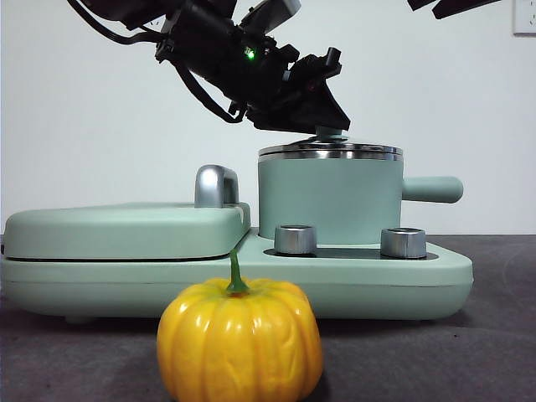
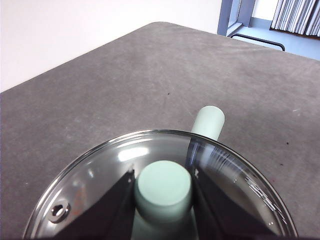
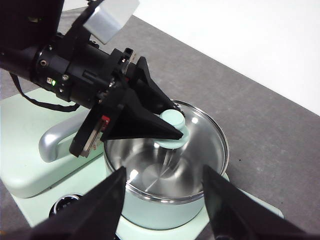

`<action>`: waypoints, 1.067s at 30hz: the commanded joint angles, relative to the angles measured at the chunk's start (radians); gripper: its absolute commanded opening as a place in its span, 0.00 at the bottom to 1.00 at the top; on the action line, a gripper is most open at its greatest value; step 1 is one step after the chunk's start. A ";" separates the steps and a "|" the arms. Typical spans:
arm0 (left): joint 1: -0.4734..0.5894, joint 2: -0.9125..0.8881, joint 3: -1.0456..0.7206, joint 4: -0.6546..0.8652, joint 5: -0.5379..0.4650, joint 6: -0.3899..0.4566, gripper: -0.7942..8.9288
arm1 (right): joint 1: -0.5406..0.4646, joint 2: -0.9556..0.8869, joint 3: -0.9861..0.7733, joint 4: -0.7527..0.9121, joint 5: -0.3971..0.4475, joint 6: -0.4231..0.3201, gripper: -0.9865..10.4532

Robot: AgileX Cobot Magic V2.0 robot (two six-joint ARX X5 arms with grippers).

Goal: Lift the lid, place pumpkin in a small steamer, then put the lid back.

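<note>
The lid [image 1: 331,152] sits level on the small steamer [image 1: 327,205], a mint-green pot with a side handle [image 1: 431,189]. My left gripper [image 1: 328,126] comes down from the upper left, its jaws closed on the lid's mint-green knob [image 2: 164,187]. The glass lid [image 2: 235,175] fills the lower part of the left wrist view. The pumpkin [image 1: 239,339] stands on the table in front of the appliance, apart from both grippers. My right gripper [image 3: 164,170] is open and empty, hovering above the steamer [image 3: 150,210] and lid [image 3: 205,135]. It shows as a black tip [image 1: 461,7] at the top right.
The steamer stands on a mint-green appliance base [image 1: 377,272] with two steel dials [image 1: 295,239] [image 1: 403,242]. A flat griddle cover [image 1: 126,228] with a chrome handle [image 1: 216,186] lies to the left. Grey table surrounds it.
</note>
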 commanded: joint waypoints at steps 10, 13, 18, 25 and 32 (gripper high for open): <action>-0.009 0.023 0.031 0.013 -0.001 -0.008 0.09 | 0.004 0.003 0.015 0.011 0.002 0.011 0.30; -0.009 0.023 0.035 0.012 -0.001 -0.009 0.09 | 0.004 0.003 0.015 0.011 0.003 0.010 0.30; -0.009 0.014 0.046 0.012 -0.001 -0.019 0.09 | 0.004 0.003 0.015 0.011 0.003 0.010 0.30; -0.009 -0.032 0.047 0.012 -0.001 -0.018 0.09 | 0.004 0.003 0.015 0.011 0.004 0.010 0.30; -0.001 -0.085 0.047 0.011 -0.009 -0.016 0.09 | 0.004 0.003 0.015 0.011 0.003 0.010 0.30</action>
